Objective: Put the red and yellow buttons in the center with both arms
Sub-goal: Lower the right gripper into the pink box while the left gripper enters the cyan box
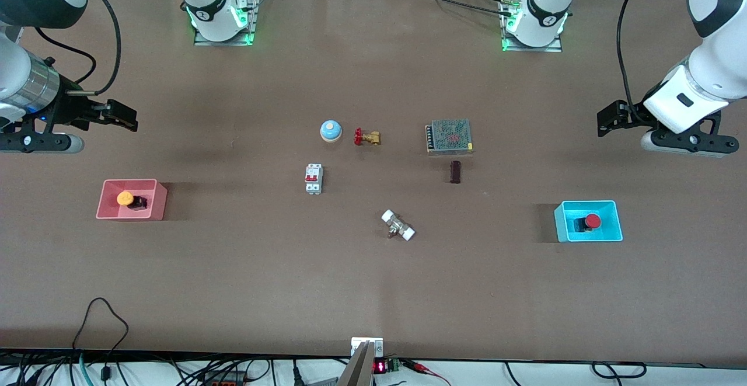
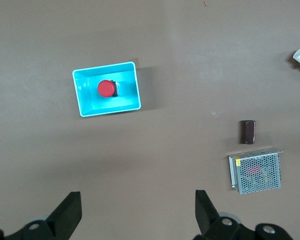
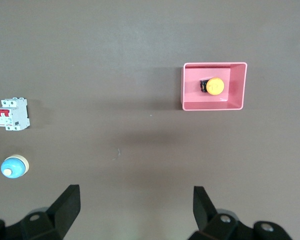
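The red button [image 1: 591,221] lies in the cyan bin [image 1: 607,235] toward the left arm's end of the table; it also shows in the left wrist view [image 2: 106,88]. The yellow button [image 1: 125,198] lies in the pink bin [image 1: 111,214] toward the right arm's end; it also shows in the right wrist view [image 3: 214,86]. My left gripper [image 1: 607,122] hangs open and empty in the air above the table [image 1: 373,292], beside the cyan bin's area [image 2: 138,210]. My right gripper [image 1: 124,117] hangs open and empty above the table near the pink bin [image 3: 135,207].
In the table's middle lie a blue dome bell [image 1: 330,131], a brass valve with red handwheel [image 1: 366,137], a white circuit breaker [image 1: 313,178], a mesh-covered power supply [image 1: 449,136], a small dark block [image 1: 455,171] and a white-capped fitting [image 1: 398,225].
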You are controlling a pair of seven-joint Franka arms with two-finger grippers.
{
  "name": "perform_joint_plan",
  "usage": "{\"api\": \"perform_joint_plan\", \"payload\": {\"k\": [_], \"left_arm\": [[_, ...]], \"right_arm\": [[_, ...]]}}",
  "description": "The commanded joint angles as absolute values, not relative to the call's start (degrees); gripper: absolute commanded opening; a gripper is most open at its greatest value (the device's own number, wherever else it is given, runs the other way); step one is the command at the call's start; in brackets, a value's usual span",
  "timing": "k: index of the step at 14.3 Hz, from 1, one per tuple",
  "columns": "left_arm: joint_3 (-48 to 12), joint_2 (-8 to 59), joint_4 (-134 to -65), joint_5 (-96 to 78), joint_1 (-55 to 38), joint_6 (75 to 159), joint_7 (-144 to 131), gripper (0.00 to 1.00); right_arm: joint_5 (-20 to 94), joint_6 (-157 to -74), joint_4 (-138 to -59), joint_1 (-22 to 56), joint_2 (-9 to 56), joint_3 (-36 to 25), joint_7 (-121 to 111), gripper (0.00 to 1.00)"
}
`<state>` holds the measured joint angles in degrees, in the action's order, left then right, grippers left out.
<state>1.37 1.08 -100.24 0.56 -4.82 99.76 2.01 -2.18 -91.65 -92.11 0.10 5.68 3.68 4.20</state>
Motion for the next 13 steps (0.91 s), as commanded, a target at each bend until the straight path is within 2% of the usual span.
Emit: {"api": "perform_joint_plan", "payload": {"k": [1,7,11,13], "left_arm": [[1.3,0.7,-99.7,1.8,-4.8,98.7,2.9,1.0],[1.3,1.6,-98.4,1.7,-4.7,98.7,2.7,1.0],[1.8,10.1,-90.1,0.7,-4.6,95.8,2.5,1.0],[2.0,14.9,-87.3,0.6,-4.3,95.7,2.9,1.0]], "right_arm": [[-1.1,-90.4,-90.7,-0.4,6.3,3.8,4.3,1.0],[-1.5,-91.9,-91.8,-1.1,7.6,3.9,0.2,1.0],[-3.9,-92.4,-95.3,-2.2,7.7,3.6,-2.5,1.0],[-4.0,-95.5,-96.2,-4.0,9.4,3.6,-3.1,1.0]]}}
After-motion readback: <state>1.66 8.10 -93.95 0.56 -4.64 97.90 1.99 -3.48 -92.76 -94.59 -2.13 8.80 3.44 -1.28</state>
